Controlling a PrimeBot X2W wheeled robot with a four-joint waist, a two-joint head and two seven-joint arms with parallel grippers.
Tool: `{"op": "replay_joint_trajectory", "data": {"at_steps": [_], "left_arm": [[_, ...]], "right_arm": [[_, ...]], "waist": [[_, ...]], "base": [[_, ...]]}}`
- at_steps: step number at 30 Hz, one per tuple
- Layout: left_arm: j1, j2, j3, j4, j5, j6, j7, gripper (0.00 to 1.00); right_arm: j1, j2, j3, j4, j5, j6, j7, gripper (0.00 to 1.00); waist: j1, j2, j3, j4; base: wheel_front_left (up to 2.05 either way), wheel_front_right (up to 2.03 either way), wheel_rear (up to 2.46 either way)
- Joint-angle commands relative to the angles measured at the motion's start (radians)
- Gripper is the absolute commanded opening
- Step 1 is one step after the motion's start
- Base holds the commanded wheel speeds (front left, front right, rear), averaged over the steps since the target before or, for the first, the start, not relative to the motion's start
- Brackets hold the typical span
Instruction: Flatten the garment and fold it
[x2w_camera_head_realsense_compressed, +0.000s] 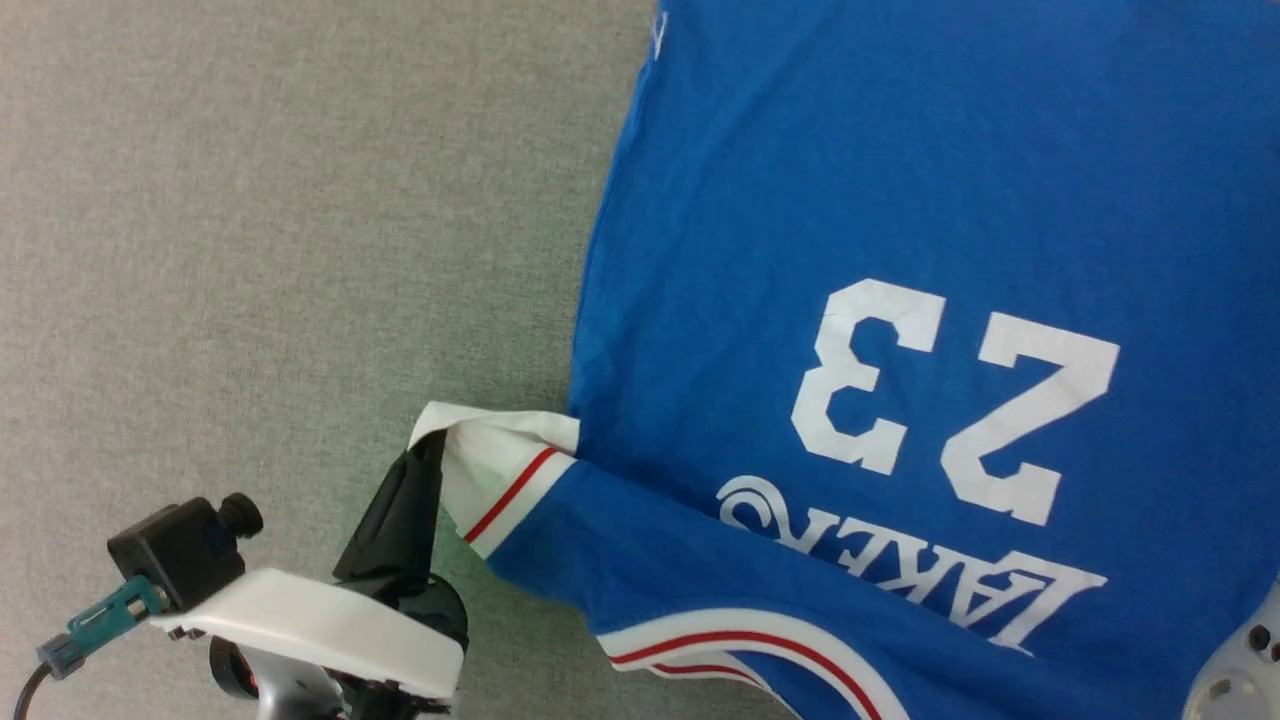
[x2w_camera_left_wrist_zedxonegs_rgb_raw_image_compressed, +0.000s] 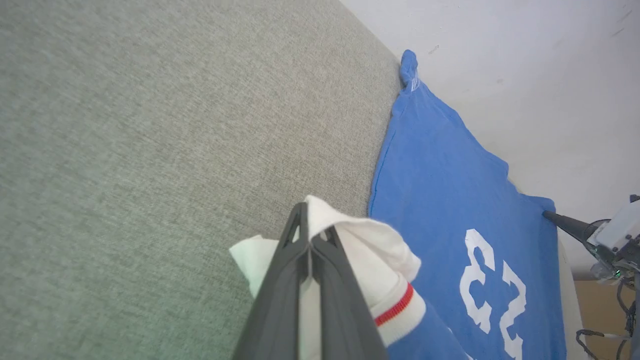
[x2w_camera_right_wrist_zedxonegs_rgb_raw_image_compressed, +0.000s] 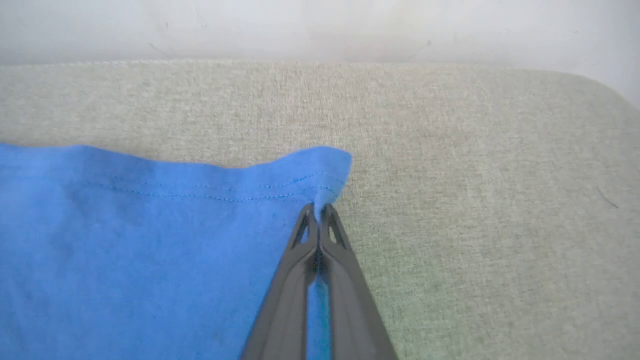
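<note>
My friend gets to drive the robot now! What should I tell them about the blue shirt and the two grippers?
Left gripper: shut on the white sleeve.
Right gripper: shut on the blue hem corner.
Garment: print side up on the gray cloth surface. The body is mostly spread and the sleeve is bunched.
Done: both grips are taken.
Left: pull it flat, then fold it. No fold shows yet.
</note>
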Motion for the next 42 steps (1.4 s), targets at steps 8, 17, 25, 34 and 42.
{"op": "replay_joint_trajectory", "data": {"at_steps": [8,17,25,34,42], "left_arm": [[0.024,0.017,0.016,0.012,0.02,0.033,0.003,0.0],[0.103,0.038,0.033,0.018,0.016,0.052,0.013,0.0],[0.175,0.06,0.027,0.021,0.002,0.051,0.037,0.0],[0.205,0.064,0.031,0.006,-0.002,0.066,0.044,0.0],[0.181,0.063,0.015,-0.012,0.009,0.065,0.048,0.0]], "right_arm": [[0.189,-0.025,0.028,-0.134,0.205,-0.001,-0.089,0.0],[0.63,0.023,-0.113,-0.419,0.395,-0.001,-0.059,0.0],[1.073,0.04,-0.185,-0.418,0.633,-0.001,-0.077,0.0],[1.193,0.041,-0.038,-0.243,0.596,-0.001,-0.327,0.46],[1.019,0.041,-0.009,-0.514,0.515,-0.001,-0.271,1.0]], "waist": [[0.0,0.0,-0.177,-0.074],[0.0,0.0,-0.29,-0.137],[0.0,0.0,-0.336,-0.177],[0.0,0.0,-0.386,-0.196],[0.0,0.0,-0.36,-0.17]], "base": [[0.0,0.0,0.0],[0.0,0.0,0.0],[0.0,0.0,0.0],[0.0,0.0,0.0],[0.0,0.0,0.0]]}}
